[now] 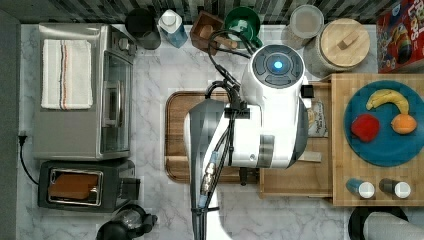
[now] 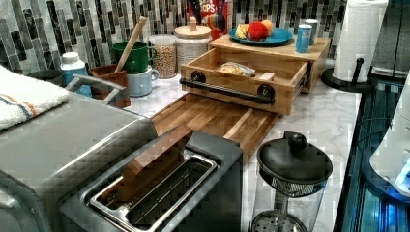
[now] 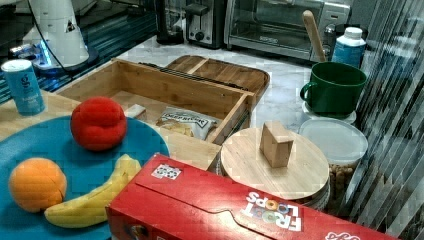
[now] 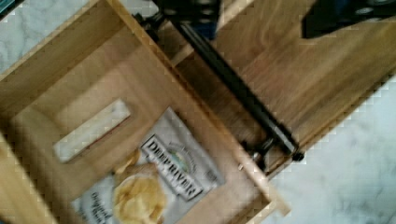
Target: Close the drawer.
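Drawer: the light-wood drawer [image 2: 244,79] stands pulled out from under the butcher-block top [image 2: 270,48], open toward the brown wooden tray [image 2: 217,121]; in the top view it lies to the left of the butcher-block top, partly under the arm.
Handle: a thin black bar [image 4: 238,88] runs along the drawer's front edge, held on two round mounts; in the left view it faces the tray.
Inside the drawer: a chip bag [image 4: 154,191] lies flat near one end, and a small pale wooden block [image 4: 91,130] lies on the bottom beside it.
Arm: the white robot arm [image 1: 260,125] hangs over the drawer and the tray in the top view.
End effector: dark parts of the end effector [image 4: 261,14] show at the edge of the wrist view, above the handle and the tray; I cannot tell if the fingers are wide or narrow.
On the butcher-block top: a blue plate [image 1: 387,150] carries a banana [image 1: 387,97], a red fruit [image 1: 365,127] and an orange [image 1: 404,123]; two small shakers [image 1: 380,189] stand beside the plate.
Worktop: the white marble worktop [image 1: 190,65] also carries a toaster oven [image 1: 82,90], a toaster [image 1: 80,185] and a green mug [image 3: 332,87].
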`<state>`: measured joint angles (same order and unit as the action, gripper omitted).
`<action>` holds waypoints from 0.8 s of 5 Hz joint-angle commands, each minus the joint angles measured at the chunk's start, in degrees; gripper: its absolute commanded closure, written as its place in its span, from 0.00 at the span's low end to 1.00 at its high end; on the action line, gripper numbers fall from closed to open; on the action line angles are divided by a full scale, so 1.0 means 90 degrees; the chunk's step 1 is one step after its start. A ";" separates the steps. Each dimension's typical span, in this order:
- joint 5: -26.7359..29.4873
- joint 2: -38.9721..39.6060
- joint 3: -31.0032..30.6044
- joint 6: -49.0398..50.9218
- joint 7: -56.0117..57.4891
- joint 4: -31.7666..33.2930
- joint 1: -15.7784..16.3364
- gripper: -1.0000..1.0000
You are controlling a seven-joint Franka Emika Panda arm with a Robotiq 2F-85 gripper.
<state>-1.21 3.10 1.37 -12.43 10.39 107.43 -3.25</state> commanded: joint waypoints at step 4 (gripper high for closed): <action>0.0139 -0.0286 -0.1275 -0.2846 0.2211 0.2388 -0.0130 1.00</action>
<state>0.81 0.57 -8.74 -39.14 25.56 122.76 -4.43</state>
